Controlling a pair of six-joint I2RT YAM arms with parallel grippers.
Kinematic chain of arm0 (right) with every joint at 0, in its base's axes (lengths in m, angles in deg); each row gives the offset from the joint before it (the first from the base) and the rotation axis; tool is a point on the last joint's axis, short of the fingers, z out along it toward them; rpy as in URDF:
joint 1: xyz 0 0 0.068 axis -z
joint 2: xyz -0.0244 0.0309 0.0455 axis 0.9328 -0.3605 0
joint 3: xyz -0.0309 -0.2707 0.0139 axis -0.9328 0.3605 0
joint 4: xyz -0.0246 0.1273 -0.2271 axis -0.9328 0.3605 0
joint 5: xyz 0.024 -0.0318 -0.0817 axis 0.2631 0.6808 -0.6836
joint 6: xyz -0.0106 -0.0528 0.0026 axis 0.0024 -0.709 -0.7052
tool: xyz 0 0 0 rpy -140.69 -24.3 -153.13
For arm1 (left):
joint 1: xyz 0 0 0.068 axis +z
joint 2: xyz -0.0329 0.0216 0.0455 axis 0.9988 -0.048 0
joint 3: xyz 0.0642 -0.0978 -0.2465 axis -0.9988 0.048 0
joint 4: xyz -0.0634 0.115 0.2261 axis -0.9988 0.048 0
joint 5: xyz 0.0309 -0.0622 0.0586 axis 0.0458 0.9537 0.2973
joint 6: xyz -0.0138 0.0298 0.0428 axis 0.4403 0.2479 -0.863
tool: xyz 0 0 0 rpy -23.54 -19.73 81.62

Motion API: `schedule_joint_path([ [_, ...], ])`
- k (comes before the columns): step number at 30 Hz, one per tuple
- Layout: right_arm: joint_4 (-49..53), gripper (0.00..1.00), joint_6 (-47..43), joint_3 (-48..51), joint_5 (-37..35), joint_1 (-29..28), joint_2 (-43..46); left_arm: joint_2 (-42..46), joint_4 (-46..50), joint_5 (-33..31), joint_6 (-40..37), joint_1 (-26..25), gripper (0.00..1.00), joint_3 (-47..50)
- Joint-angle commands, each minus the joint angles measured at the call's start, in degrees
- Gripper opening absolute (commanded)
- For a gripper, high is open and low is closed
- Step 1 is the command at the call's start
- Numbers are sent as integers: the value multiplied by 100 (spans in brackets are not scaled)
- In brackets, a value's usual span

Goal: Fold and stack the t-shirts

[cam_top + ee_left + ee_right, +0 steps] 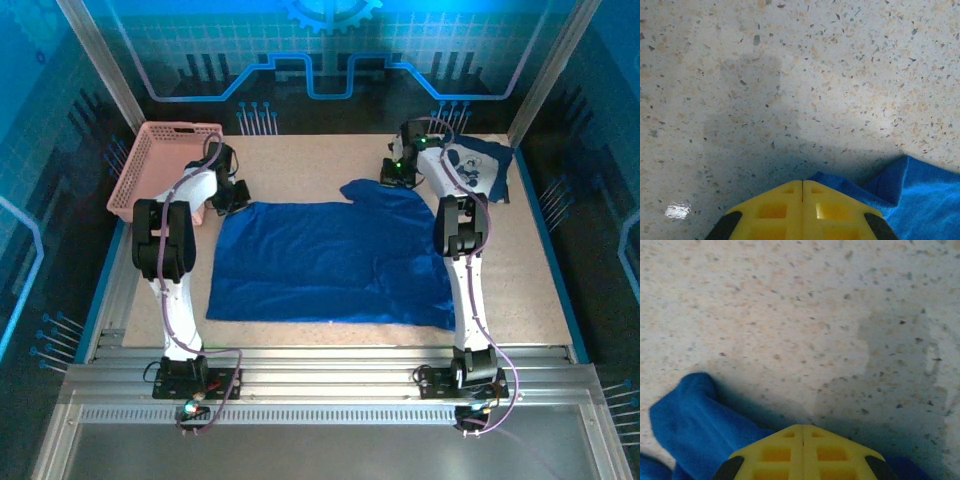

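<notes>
Spread t-shirt (330, 260): royal-blue, lying flat and open across the middle of the table (300, 165), its near hem close to the table's near edge, one short sleeve reaching toward the far right.
Folded t-shirt (485, 168): a second blue shirt, folded small with a white print facing up, sitting at the table's far right corner, apart from the spread one.
Left gripper (232, 198) (802, 182): low over the spread t-shirt's far left corner; the left wrist camera shows its yellow fingers (775, 210) pressed together, with blue cloth (920, 190) gathered right at their tips and trailing off to the right.
Right gripper (395, 178) (803, 427): low at the far right sleeve; its yellow fingers (832, 455) are likewise closed tight on the cloth, a blue fold (695, 415) bunching just left of them.
Basket (160, 155): pink plastic lattice, at the table's far left corner, just beyond the left arm.
Table: pale speckled top, bare beyond the shirt's far edge.
</notes>
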Motion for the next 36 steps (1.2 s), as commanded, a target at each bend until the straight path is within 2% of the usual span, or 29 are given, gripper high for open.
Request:
schedule_joint_path([
  [1,-56,0,-109,165,264,-80,408,253,-43,110,-84,-43,0,137],
  [6,-201,0,-407,971,432,-245,847,281,-101,93,-49,-46,0,227],
  [14,-684,1,-979,2843,527,-676,1991,289,-168,100,39,-47,0,302],
  [20,-1255,26,-567,3533,782,-487,2671,298,-146,93,9,-73,0,313],
  [23,-1508,38,-351,3532,882,-310,2952,308,-142,82,9,-73,0,345],
  [26,-1322,46,-345,3194,783,-225,2907,315,-163,84,11,-82,0,374],
  [30,-632,48,-451,2565,16,-213,2438,319,-182,119,17,-82,0,404],
  [33,-384,49,-401,2258,-84,-166,2071,324,-198,119,26,-91,0,436],
  [36,-217,50,-79,2117,118,-40,1775,325,-213,128,35,-91,0,468],
])
